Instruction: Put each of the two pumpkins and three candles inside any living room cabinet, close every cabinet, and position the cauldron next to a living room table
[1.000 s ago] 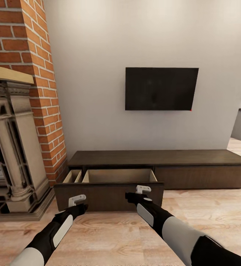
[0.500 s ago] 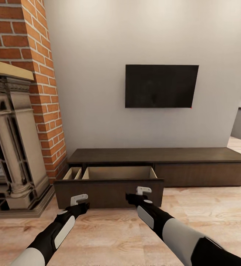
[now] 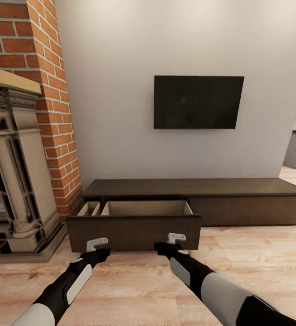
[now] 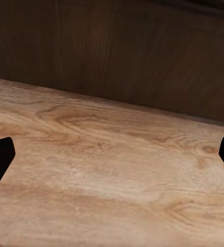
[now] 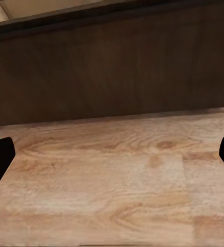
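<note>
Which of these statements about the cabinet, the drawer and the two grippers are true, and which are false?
1. The left drawer of the cabinet is pulled out. True.
2. A pumpkin lies inside the open drawer. False: the visible part of its inside is bare.
3. Both grippers are open. True: the left gripper and the right gripper each show their fingers wide apart in the wrist views.
4. The right gripper holds a candle. False: it holds nothing.
5. The television stands on the cabinet. False: it hangs on the wall above it.
</note>
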Available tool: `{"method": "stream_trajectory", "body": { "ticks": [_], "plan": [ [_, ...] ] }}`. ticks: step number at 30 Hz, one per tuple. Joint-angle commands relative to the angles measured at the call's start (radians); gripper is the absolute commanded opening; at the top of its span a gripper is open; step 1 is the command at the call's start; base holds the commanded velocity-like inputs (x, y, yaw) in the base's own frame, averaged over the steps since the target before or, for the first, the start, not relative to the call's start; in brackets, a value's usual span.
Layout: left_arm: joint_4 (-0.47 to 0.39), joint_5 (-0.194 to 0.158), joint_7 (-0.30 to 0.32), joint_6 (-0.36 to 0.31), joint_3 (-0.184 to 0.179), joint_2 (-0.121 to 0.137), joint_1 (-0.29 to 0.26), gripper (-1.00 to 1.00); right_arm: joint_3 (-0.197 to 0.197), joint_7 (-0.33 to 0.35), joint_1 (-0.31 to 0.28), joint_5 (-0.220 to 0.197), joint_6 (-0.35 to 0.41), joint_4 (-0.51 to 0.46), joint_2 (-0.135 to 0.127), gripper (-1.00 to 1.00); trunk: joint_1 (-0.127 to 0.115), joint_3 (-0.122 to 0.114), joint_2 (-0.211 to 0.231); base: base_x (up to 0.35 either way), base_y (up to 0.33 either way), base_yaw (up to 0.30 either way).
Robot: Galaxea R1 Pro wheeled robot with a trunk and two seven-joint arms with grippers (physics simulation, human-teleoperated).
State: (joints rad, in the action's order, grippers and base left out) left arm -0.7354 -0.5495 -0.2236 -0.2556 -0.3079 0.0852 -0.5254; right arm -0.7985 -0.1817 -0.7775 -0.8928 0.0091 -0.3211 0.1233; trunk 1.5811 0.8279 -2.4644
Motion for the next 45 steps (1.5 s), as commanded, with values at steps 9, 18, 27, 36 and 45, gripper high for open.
{"method": "stream_trajectory", "body": {
  "ticks": [9, 18, 27, 36, 45],
  "plan": [
    [-0.002, -0.010, -0.010, -0.002, -0.008, 0.001, -0.001, 1.00, -0.008, 0.005, 0.006, -0.006, -0.017, -0.001, 0.001, 1.00, 0.021, 0.032, -0.037, 0.000, 0.000, 0.000],
    [-0.013, -0.010, -0.013, 0.003, -0.010, 0.003, 0.000, 1.00, -0.009, 0.004, 0.008, -0.007, -0.103, 0.052, 0.005, 1.00, 0.025, 0.067, -0.039, 0.000, 0.000, 0.000],
    [-0.109, 0.069, -0.020, 0.130, -0.023, 0.011, 0.010, 1.00, -0.010, 0.005, 0.025, -0.004, -0.196, 0.085, 0.007, 1.00, 0.029, 0.102, -0.041, 0.000, 0.000, 0.000],
    [-0.132, 0.073, -0.043, 0.140, -0.025, 0.011, 0.021, 1.00, -0.010, 0.004, 0.042, -0.005, -0.279, 0.085, 0.008, 1.00, 0.033, 0.137, -0.043, 0.000, 0.000, 0.000],
    [-0.136, 0.077, -0.042, 0.139, -0.029, 0.007, 0.024, 1.00, -0.010, 0.004, 0.059, -0.003, -0.340, 0.085, 0.007, 1.00, 0.036, 0.160, -0.044, 0.000, 0.000, 0.000]
  ]
}}
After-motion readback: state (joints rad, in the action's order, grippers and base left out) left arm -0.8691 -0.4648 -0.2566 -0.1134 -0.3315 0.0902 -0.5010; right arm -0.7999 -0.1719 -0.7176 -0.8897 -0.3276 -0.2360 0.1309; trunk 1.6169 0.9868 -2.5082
